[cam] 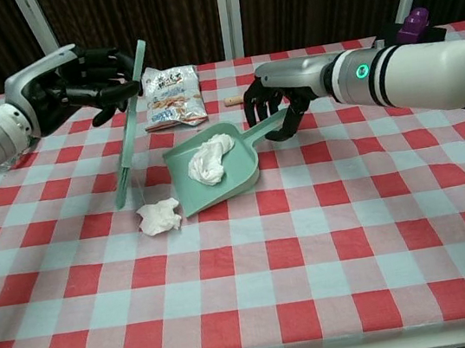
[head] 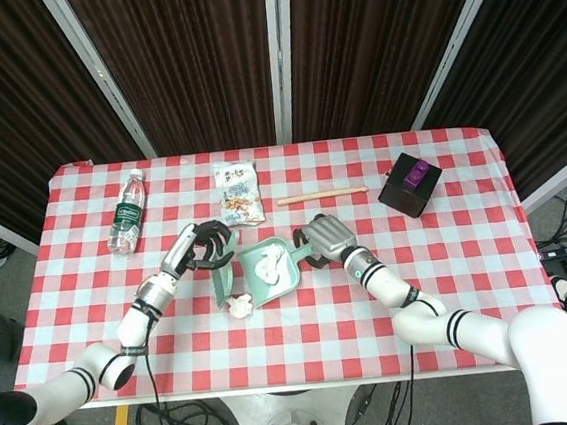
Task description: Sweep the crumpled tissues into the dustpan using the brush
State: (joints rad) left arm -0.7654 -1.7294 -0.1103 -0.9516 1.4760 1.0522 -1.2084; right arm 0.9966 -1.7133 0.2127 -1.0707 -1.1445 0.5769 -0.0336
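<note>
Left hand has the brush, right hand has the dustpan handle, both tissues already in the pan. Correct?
Not quite. Only one tissue is in the dustpan; the other tissue lies on the table just off the pan's front edge, as the chest view shows. The rest holds: left hand grips the brush, right hand holds the pan handle.

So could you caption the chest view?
Left hand holds brush beside loose tissue; right hand steadies dustpan.
</note>
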